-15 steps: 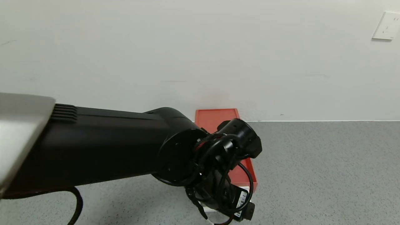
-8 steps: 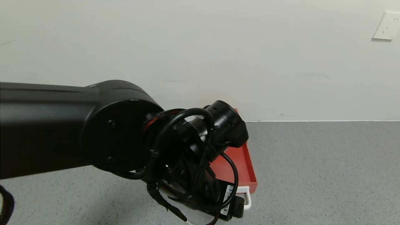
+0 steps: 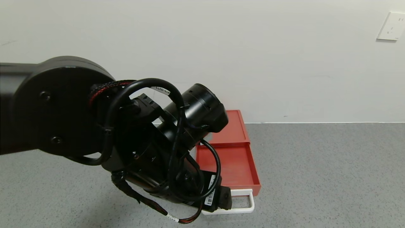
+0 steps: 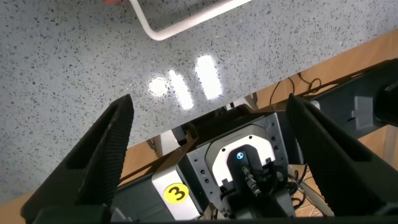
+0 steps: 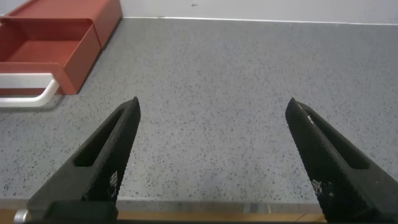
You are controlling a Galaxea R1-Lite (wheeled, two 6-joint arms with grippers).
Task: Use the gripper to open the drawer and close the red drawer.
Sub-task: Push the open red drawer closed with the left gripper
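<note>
The red drawer [image 3: 234, 164] stands pulled out of its orange-red casing [image 3: 232, 126] against the wall, its tray empty, with the white U-shaped handle [image 3: 243, 202] at the front. My left gripper [image 3: 225, 202] hangs over the handle's left end, well above it. In the left wrist view the left gripper [image 4: 210, 102] is open and empty, and the handle [image 4: 180, 15] lies beyond its fingers [image 4: 112, 143]. My right gripper [image 5: 213, 106] is open and empty well above the table, to the right of the drawer [image 5: 50, 37] and its handle [image 5: 28, 87].
The grey speckled table [image 3: 316, 164] runs to a white wall with a socket plate [image 3: 391, 26]. The left arm's bulky black joint [image 3: 60, 107] and looped cables [image 3: 177, 126] hide the table's left middle. The table's front edge [image 4: 205, 115] lies under the left gripper.
The left arm has risen and swung left, uncovering the open tray and the white handle. The drawer itself has not moved.
</note>
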